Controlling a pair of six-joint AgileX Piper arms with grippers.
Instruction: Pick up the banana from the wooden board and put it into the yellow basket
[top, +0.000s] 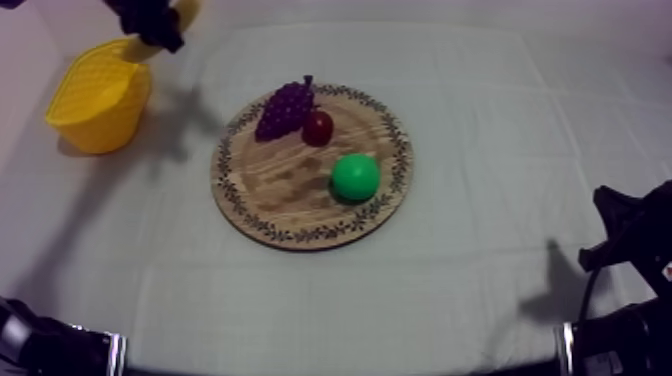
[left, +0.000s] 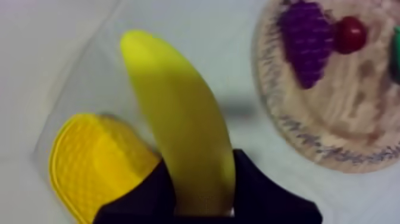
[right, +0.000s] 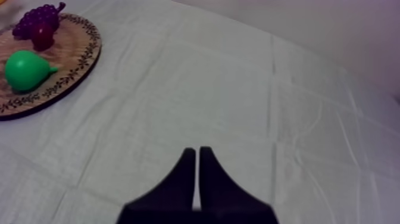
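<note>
Banana (left: 178, 119), smooth plain yellow, gently curved

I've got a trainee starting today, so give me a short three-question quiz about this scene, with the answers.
1. True or false: the banana lies on the board.
2. The left tool holds the banana nearest: A the board, B the basket, C the right tool.
3. How many fruits lie on the board, and which?
Key: 1 false; 2 B; 3 three: grapes, red fruit, pear.
</note>
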